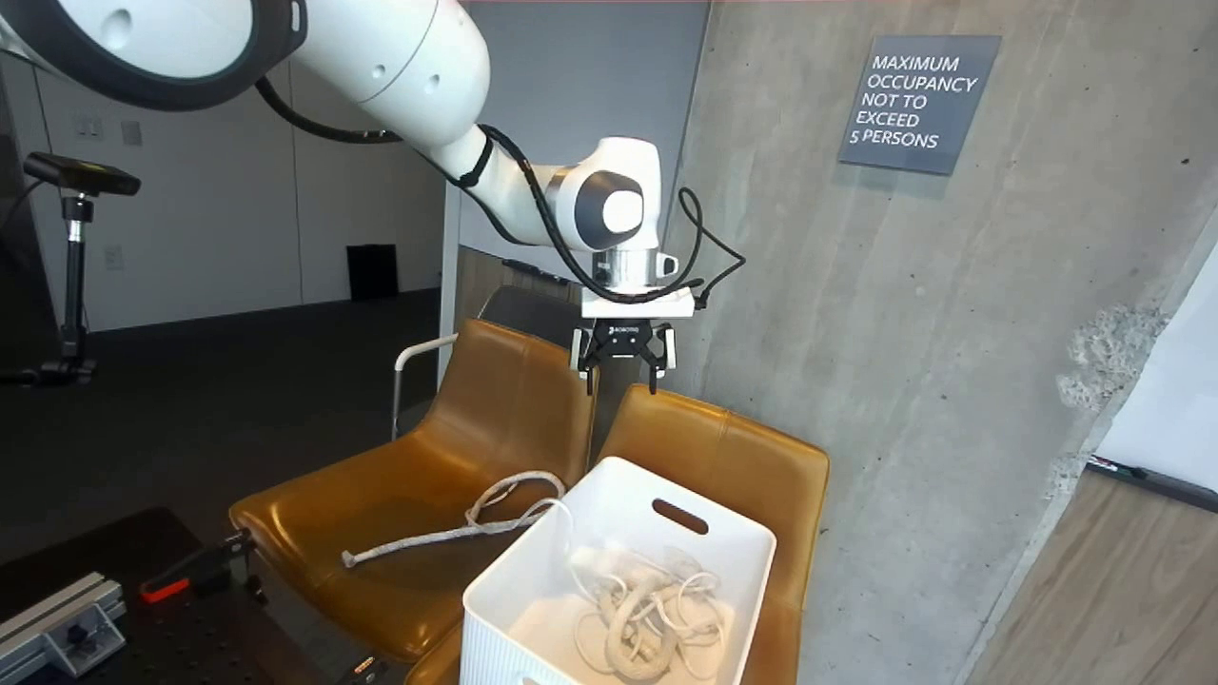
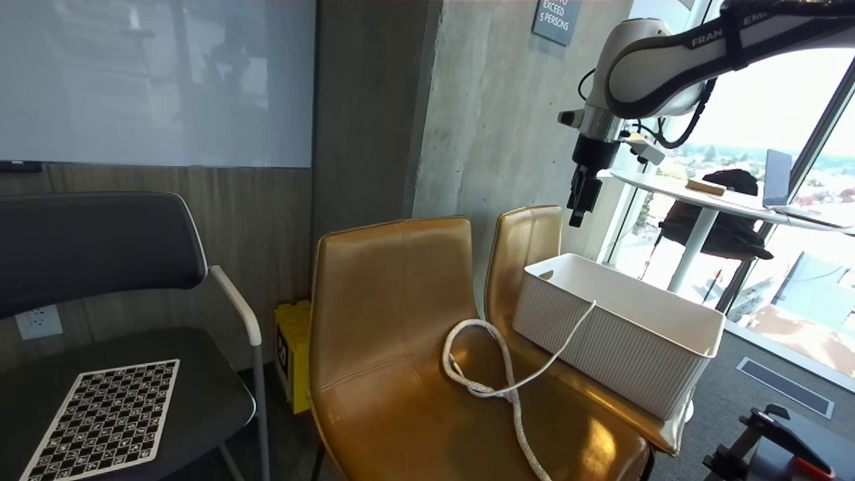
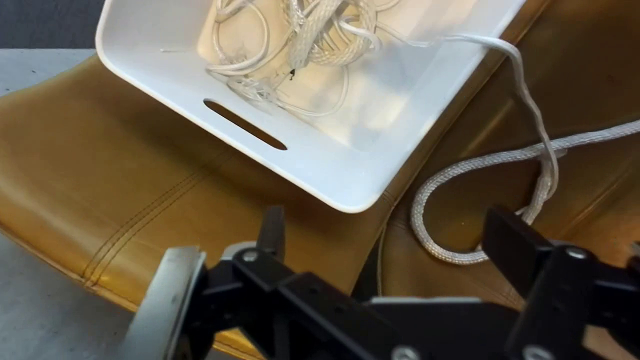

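one pale, braided rope (image 2: 511, 394) in a loose loop, gripper (image 1: 621, 382) above with jaws wide apart

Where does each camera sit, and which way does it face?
In an exterior view: outside the robot, angled down into the bin, toward the concrete wall; arm and open pincer show.
In an exterior view: outside the robot, facing the tan chairs, windows at picture right; arm and pincer show.
Wrist view: on the wrist, aimed down at bin and rope; pincer fingers show.
Shared by both exterior views: bin, rope, tan chairs, arm, pincer.
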Tool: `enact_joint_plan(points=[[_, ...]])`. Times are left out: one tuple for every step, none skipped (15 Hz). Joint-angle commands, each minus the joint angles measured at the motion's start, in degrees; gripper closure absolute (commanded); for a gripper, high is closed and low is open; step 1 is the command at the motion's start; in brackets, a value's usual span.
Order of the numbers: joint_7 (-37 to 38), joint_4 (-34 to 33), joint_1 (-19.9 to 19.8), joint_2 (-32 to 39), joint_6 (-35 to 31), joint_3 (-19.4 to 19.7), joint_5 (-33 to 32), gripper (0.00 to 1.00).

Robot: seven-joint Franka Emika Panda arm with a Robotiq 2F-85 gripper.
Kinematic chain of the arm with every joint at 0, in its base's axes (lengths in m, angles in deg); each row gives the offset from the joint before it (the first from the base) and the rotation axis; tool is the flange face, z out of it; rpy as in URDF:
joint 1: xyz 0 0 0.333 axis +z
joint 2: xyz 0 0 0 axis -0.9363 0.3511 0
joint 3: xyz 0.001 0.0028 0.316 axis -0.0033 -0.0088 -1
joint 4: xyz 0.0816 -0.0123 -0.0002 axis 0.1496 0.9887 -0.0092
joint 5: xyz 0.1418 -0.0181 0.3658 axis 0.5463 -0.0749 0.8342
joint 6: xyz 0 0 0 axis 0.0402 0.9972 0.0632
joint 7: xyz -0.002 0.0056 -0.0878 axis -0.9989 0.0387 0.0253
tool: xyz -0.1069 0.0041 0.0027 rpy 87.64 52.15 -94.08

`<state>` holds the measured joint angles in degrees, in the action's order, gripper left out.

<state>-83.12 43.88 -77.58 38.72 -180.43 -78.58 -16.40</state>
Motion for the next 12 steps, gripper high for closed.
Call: enact_joint_plan(points=[[-1.0,13.3,1.6,-6.5,-6.8,-2.1,-0.4,0.0],[-1.1,15.3,2.0,-7.4,-7.8,-2.5,-0.3,0.0],[-1.1,17.5,2.5,-7.7,-9.4,-3.0,-0.2,0.0],[-0.8,19.2,3.0,-8.0,-10.5,-3.4,-0.1,0.0],[-0.3,21.1,3.6,-8.3,-11.6,-3.6,-0.4,0.0],[0.8,22.7,4.4,-8.0,-13.1,-3.6,-0.9,0.0],[1.6,24.1,5.1,-8.1,-14.1,-3.5,-1.3,0.0],[3.9,24.9,6.7,-7.1,-15.7,-2.8,-2.7,0.0],[6.0,25.6,8.0,-6.4,-17.0,-2.2,-4.2,0.0],[8.8,26.0,9.4,-5.4,-18.3,-1.4,-6.1,0.0],[11.7,26.4,10.6,-4.4,-19.3,-0.8,-8.0,0.0],[15.0,26.3,11.9,-3.3,-20.1,0.0,-10.2,0.0]])
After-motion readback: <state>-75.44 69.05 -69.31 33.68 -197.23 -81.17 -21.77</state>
